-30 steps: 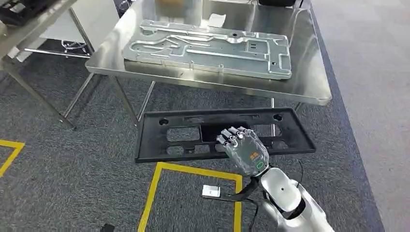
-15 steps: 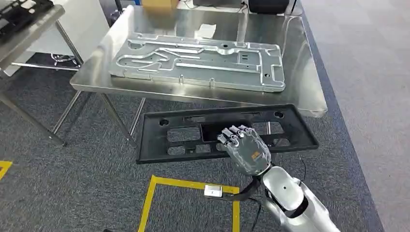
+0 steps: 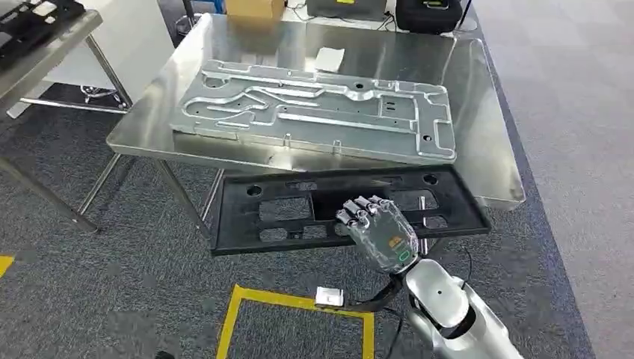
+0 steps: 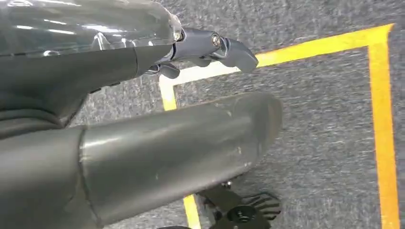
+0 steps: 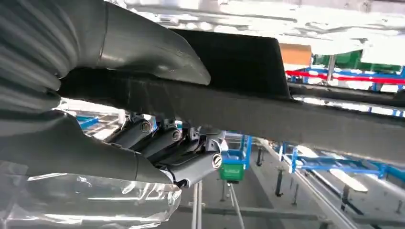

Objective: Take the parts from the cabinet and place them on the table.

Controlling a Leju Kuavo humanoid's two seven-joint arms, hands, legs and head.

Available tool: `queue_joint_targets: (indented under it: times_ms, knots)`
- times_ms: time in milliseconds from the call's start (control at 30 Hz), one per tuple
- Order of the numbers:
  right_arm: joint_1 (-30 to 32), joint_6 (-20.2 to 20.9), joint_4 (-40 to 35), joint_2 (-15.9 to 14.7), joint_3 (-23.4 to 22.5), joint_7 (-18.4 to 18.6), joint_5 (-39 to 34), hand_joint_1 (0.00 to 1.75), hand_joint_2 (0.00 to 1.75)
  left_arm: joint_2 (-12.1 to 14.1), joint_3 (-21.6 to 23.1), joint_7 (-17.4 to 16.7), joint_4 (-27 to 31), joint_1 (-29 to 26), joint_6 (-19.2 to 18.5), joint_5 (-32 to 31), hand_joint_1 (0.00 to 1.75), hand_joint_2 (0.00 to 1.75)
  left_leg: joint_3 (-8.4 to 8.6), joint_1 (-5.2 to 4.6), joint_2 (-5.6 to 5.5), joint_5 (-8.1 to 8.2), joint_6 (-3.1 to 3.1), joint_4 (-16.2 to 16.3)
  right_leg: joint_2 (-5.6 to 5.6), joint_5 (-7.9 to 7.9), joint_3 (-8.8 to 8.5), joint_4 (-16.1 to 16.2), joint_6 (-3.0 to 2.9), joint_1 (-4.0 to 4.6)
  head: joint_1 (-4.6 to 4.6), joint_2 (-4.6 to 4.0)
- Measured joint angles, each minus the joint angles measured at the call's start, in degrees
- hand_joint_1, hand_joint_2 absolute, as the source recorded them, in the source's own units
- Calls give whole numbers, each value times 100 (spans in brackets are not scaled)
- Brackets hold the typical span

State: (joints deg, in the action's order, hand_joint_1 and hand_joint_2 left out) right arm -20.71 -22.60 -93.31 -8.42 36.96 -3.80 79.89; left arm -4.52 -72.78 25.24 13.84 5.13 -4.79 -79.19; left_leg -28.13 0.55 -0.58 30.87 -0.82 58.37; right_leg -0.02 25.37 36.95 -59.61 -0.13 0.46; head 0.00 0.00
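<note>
While the right hand grips the near long edge of the black panel, the panel sits level in the air just in front of the near edge of the steel table, its far edge slightly overlapping the tabletop rim in the head view. The fingers lie curled together over the top face of the panel near its middle; in the right wrist view the thumb lies on one face of the panel and the dark fingers on the other, so the edge is clamped between them.

A large silver metal plate lies flat on the table, covering most of its middle. A small white slip rests beyond it, and a cardboard box stands at the far edge.

The left hand hangs above grey carpet with yellow tape lines. Its dark fingers extend loosely and hold nothing.

A second table stands at far left.
</note>
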Motion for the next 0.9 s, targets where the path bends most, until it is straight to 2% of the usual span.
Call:
queue_joint_targets:
  times_ms: [33, 67, 100, 133, 167, 200, 233, 267, 300, 333, 367, 400, 433, 467, 500, 533, 567, 600, 633, 667, 700, 767, 800, 833, 867, 900]
  knots:
    - [13, 2, -2, 2, 2, -2, -6, 175, 175, 0, 0, -2, 0, -1, 0, 0, 0, 0, 107, -7, 4, -30, 34, 57, 8, -48, -33, 79, -62, -3, 0, 0]
    - [9, 4, 4, -7, 2, -7, -9, 175, 175, 0, 0, 2, -2, 0, 0, 0, 0, 0, 131, -16, 10, -77, 87, 43, 6, -36, -98, 94, -106, -9, -2, 0]
    - [10, 7, 9, -13, 0, 0, -11, 175, 175, 2, 0, 0, -4, 9, 0, 0, 0, 0, 88, -8, 17, -39, 97, 117, 16, -52, -219, 150, -123, -64, -2, 0]
    - [-3, 4, 13, -17, 0, 0, -13, 175, 175, 0, 2, 0, -9, 18, -7, 0, 0, 0, 18, 4, 24, -64, 116, 357, 15, -30, -298, 191, -145, -53, 7, 0]
    - [-21, 4, 24, -13, 0, 0, -15, 175, 175, -7, 2, 2, -15, 34, -7, 2, 0, 0, -199, 9, 25, -34, 123, 720, 10, 7, -343, 198, -187, -50, -48, 0]
    - [-14, 4, 33, -13, 0, 0, -17, 175, 175, -7, 2, 2, -24, 35, -9, 9, 0, 0, -489, 13, 26, 98, 135, 1139, 10, 62, -390, 198, -199, -50, -44, 0]
    - [5, 4, 52, -13, 0, 0, -26, 175, 175, -4, 2, -2, -24, 23, -7, 18, 0, 0, -763, 13, 25, 318, 163, 1483, 14, 122, -446, 198, -205, -48, -44, 0]
    - [31, 4, 74, -15, 0, -4, -33, 175, 175, -2, 2, -2, -24, 2, -7, 20, 0, 0, -973, 13, 25, 515, 169, 1684, 21, 177, -506, 198, -207, -47, -46, 0]
    - [60, 4, 94, -15, 0, -9, -35, 175, 175, -2, 2, -2, -24, -16, -9, 24, 0, 0, -1114, 14, 26, 596, 189, 1703, 33, 238, -578, 198, -201, -49, -48, 0]
    - [77, 4, 112, -15, 0, -9, -35, 175, 175, -2, 2, -2, -24, -22, -7, 26, 0, 0, -1152, 16, 27, 548, 183, 1517, 42, 306, -665, 197, -189, -53, -48, 0]
    - [81, 4, 131, -15, 0, -9, -35, 175, 175, -2, 2, -2, -24, -22, -9, 28, 0, 0, -1105, 17, 29, 324, 178, 1156, 44, 380, -762, 197, -173, -59, -50, 0]
    - [80, 4, 138, -15, 0, -9, -35, 175, 175, 0, 2, -2, -24, -22, -9, 33, 0, 0, -1021, 18, 30, -47, 186, 725, 40, 457, -855, 195, -154, -63, -46, -2]
    - [82, 4, 149, -15, 0, -9, -37, 175, 175, 2, 2, -2, -24, -41, -9, 35, 0, 0, -944, 18, 39, -577, 165, 272, 35, 537, -905, 196, -128, -63, -50, 0]
    - [74, 7, 171, -13, 2, -9, -39, 175, 175, 4, 2, -4, -31, -55, -9, 35, 0, 0, -972, -7, 49, -817, 136, 174, 43, 605, -981, 144, -94, -43, -39, -2]
    - [76, 0, 177, -13, 0, -11, -44, 175, 175, 2, 2, -17, -33, -43, -9, 35, 0, 0, -921, -32, 53, -681, 80, 173, 65, 639, -964, 182, -51, -33, -52, 0]
    - [81, 2, 177, -15, -4, -13, -41, 175, 175, 2, 2, -22, -35, -41, -9, 37, 0, 0, -905, -31, 47, -742, 35, 168, 62, 673, -992, 228, -14, -38, -43, 0]
    - [82, 0, 177, -13, -4, -18, -44, 175, 175, 2, 2, -22, -35, -46, -9, 35, 0, 0, -887, -27, 40, -714, -2, 137, 64, 608, -1008, 143, 25, -29, -48, 0]
    - [73, 0, 175, -13, -6, -18, -44, 175, 175, 0, 2, -24, -35, -36, -9, 35, 0, 0, -806, -2, 21, -698, -38, 112, 66, 575, -988, 40, 49, -28, -50, 0]
    - [82, -2, 177, -15, -7, -18, -44, 175, 175, -9, 2, -24, -35, -38, -9, 37, 0, 0, -727, 10, 23, -672, -73, 69, 43, 516, -885, -183, 74, -48, -40, -2]
    - [65, -4, 175, -15, -7, -22, -44, 175, 175, -9, 2, -24, -35, -33, -9, 35, 0, 0, -654, 13, 24, -629, -109, 49, 33, 489, -661, -552, 99, -49, -6, 0]
    - [61, -4, 177, -15, -9, -20, -44, 175, 175, -9, 2, -24, -35, -24, -9, 35, 0, 0, -611, 14, 22, -583, -121, 43, 34, 573, -372, -933, 133, -63, 9, 0]
    - [83, -2, 183, -13, -9, -22, -44, 175, 175, -9, 2, -24, -35, -26, -9, 35, 0, 0, -504, 13, 10, -470, -127, 43, 33, 1010, 181, -1497, 187, -85, 7, 0]
    - [95, -2, 192, -15, -9, -22, -44, 175, 175, -9, 2, -24, -35, -32, -9, 35, 0, 0, -430, 13, 4, -405, -127, 43, 32, 1152, 347, -1539, 185, -89, 9, -2]
    - [95, -2, 208, -15, -9, -26, -44, 175, 175, -9, 2, -24, -35, -39, -9, 35, 0, 0, -342, 13, -4, -336, -124, 43, 30, 1145, 421, -1414, 181, -90, 9, 0]
    - [94, -2, 227, -17, -9, -26, -44, 175, 175, -9, 2, -26, -35, -43, -9, 35, 0, 0, -244, 11, -11, -264, -110, 43, 30, 1009, 407, -1147, 168, -86, 9, 0]
    - [93, -2, 236, -15, -9, -26, -44, 175, 175, -9, 2, -26, -35, -41, -9, 35, 0, 0, -140, 8, -12, -188, -93, 42, 30, 709, 338, -765, 143, -79, 9, 0]
